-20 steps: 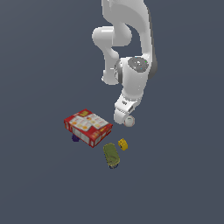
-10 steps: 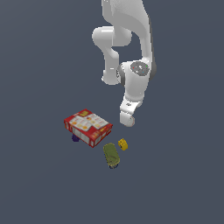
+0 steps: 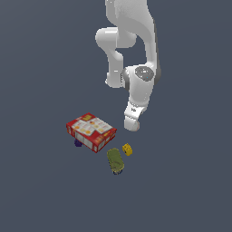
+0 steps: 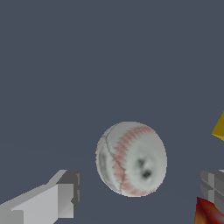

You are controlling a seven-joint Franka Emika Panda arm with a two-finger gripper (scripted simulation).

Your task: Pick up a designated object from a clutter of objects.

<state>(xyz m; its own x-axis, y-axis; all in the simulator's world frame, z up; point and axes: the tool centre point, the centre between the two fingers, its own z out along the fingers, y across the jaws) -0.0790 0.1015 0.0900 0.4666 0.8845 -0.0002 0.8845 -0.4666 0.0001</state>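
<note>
The white baseball (image 4: 131,159) with red stitching lies on the grey floor between my two fingers. My gripper (image 4: 140,186) is open, and grey floor shows between the ball and each fingertip (image 4: 65,192). In the exterior view my gripper (image 3: 131,123) hangs low over the floor, just to that view's right of the flat red box (image 3: 91,131). The ball cannot be told apart from the white hand there. The olive-green can (image 3: 115,161) and the tiny yellow piece (image 3: 127,149) lie nearer the camera than the gripper.
A tiny dark-blue piece (image 3: 77,143) peeks out at the red box's near-left edge. In the wrist view the yellow piece (image 4: 220,127) and a corner of the red box (image 4: 208,212) show at the picture's edge, close to one finger.
The hand shifted slightly to the exterior view's right, then came down closer to the floor. The box, can and small pieces have not moved.
</note>
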